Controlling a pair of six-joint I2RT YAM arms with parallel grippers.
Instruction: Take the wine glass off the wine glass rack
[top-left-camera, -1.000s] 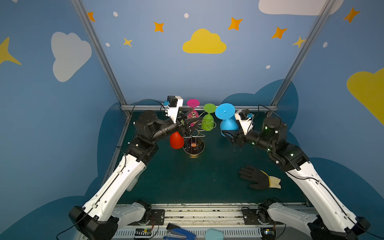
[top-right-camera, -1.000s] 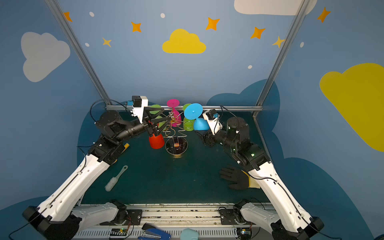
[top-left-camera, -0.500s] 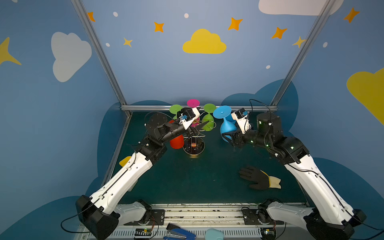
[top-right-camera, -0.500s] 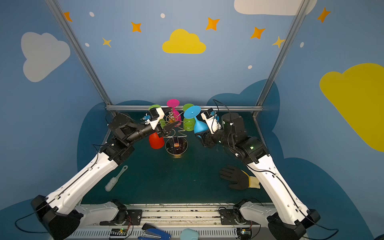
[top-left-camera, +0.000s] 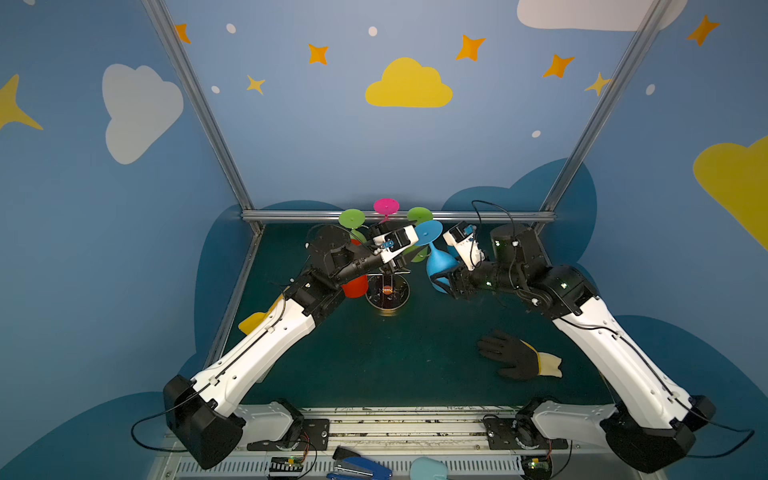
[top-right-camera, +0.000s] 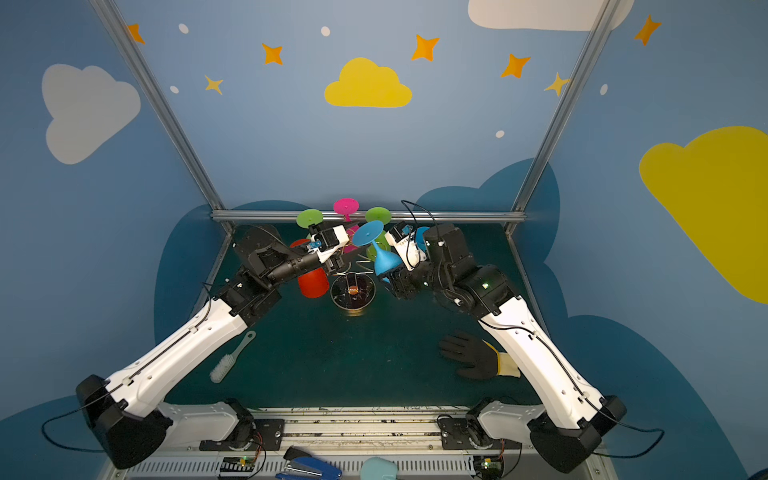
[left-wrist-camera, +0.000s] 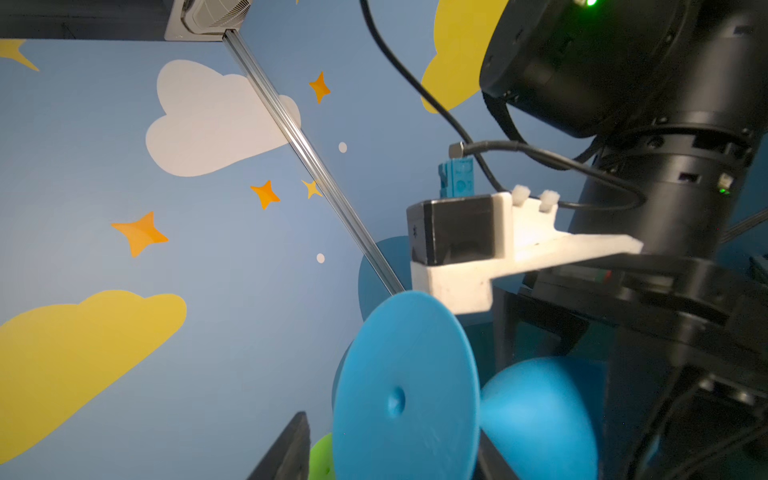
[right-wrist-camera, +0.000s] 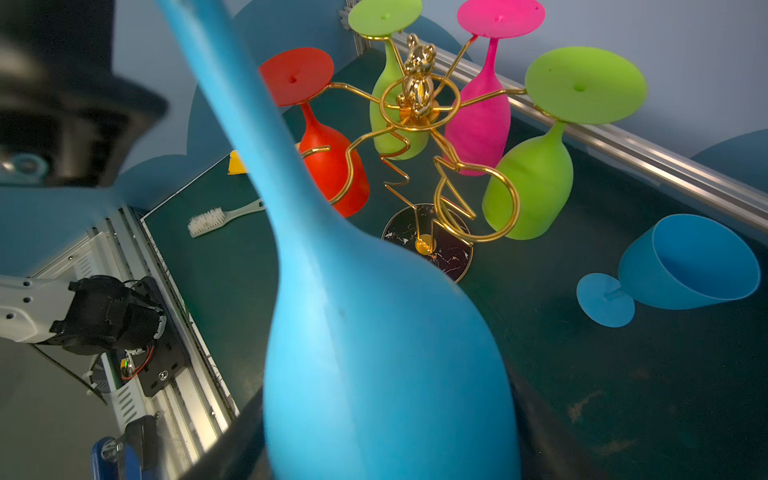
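The blue wine glass (top-left-camera: 437, 262) is off the wine glass rack (top-left-camera: 387, 291) and tilted, its bowl clamped in the right pincer (top-left-camera: 448, 286); the rack stands on the table (top-left-camera: 395, 357) under the left pincer (top-left-camera: 400, 264), with a red glass (right-wrist-camera: 332, 170), a pink glass (right-wrist-camera: 478, 124) and two green glasses (right-wrist-camera: 528, 187) hung upside down. The left pincer is at the rack's upper arms; its jaws are apart; a second blue glass (right-wrist-camera: 688, 266) lies on its side near the right pincer.
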